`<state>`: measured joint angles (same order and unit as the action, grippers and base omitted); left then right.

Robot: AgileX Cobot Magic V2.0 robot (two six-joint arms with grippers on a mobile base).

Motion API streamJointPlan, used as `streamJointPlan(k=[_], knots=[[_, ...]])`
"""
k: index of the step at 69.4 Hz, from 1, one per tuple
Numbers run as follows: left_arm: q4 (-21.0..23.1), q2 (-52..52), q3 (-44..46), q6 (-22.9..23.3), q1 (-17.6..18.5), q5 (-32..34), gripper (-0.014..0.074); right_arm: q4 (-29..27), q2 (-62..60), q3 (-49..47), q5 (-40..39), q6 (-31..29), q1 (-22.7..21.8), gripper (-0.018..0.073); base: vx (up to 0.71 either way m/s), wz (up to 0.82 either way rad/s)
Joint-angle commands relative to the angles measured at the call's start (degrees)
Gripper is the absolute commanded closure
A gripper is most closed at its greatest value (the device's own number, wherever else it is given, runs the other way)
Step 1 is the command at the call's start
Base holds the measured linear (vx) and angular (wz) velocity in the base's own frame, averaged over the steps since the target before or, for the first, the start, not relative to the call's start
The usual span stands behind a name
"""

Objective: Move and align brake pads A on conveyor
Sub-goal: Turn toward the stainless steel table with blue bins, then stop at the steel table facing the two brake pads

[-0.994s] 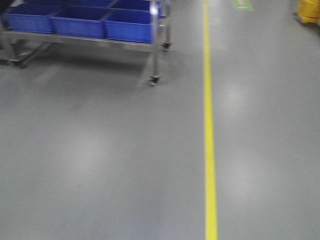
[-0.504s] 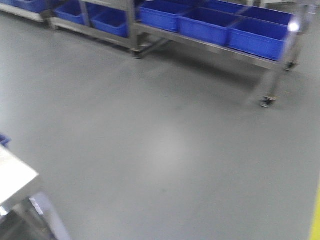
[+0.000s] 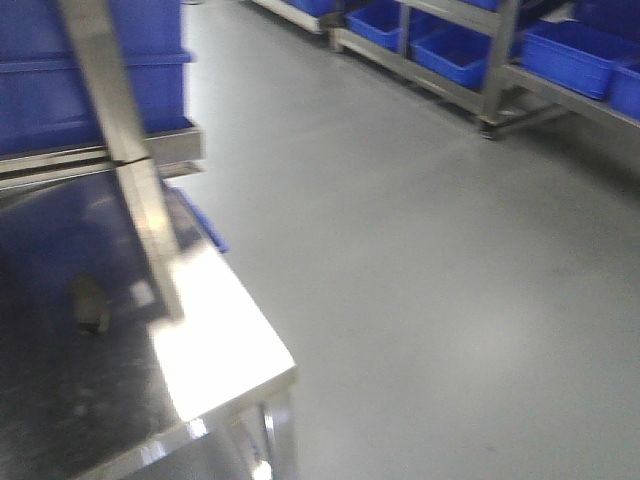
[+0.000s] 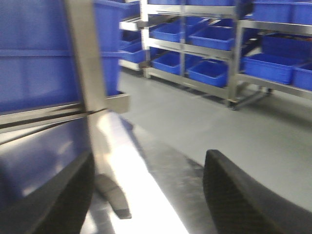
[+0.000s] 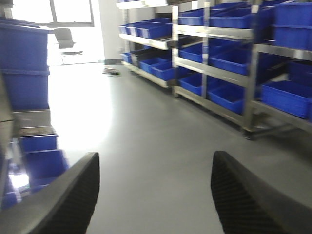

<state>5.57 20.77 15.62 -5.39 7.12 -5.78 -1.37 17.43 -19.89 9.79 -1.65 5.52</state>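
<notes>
One flat dark grey brake pad point(image 3: 90, 303) lies on the shiny steel table point(image 3: 225, 355) at the left of the front view, beside an upright steel post point(image 3: 128, 170). It also shows in the left wrist view point(image 4: 114, 196), low and left between my fingers. My left gripper point(image 4: 148, 161) is open and empty above the table's edge. My right gripper point(image 5: 155, 156) is open and empty over bare grey floor. The conveyor and the other pads are out of view. All views are blurred.
Blue bins point(image 3: 45, 90) sit on a steel shelf above the table. Steel racks with blue bins point(image 3: 470, 55) line the far right, also in the right wrist view point(image 5: 229, 58). Grey floor point(image 3: 430, 270) lies between. A chair point(image 5: 66, 41) stands far back.
The front view has swung left: the yellow floor line and wheeled rack slid off to the right, and the steel table with its post and a pad has come in at the left.
</notes>
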Motion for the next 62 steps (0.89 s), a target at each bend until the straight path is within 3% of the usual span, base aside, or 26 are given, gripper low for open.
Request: streamJointPlan(k=[1, 29, 62], knots=[[0.14, 0.42, 1.45, -0.03, 0.27, 4.69, 0.0132, 0.15, 0.64, -1.54, -4.15, -0.14, -0.19, 0.0096, 0.15, 0.79], [0.14, 0.42, 1.45, -0.03, 0.27, 4.69, 0.0132, 0.15, 0.64, -1.54, -4.20, -0.14, -0.19, 0.0096, 0.15, 0.67], [0.14, 0.42, 1.45, -0.03, 0.27, 4.69, 0.0132, 0.15, 0.64, -1.54, -4.20, -0.14, -0.19, 0.0096, 0.12, 0.45]])
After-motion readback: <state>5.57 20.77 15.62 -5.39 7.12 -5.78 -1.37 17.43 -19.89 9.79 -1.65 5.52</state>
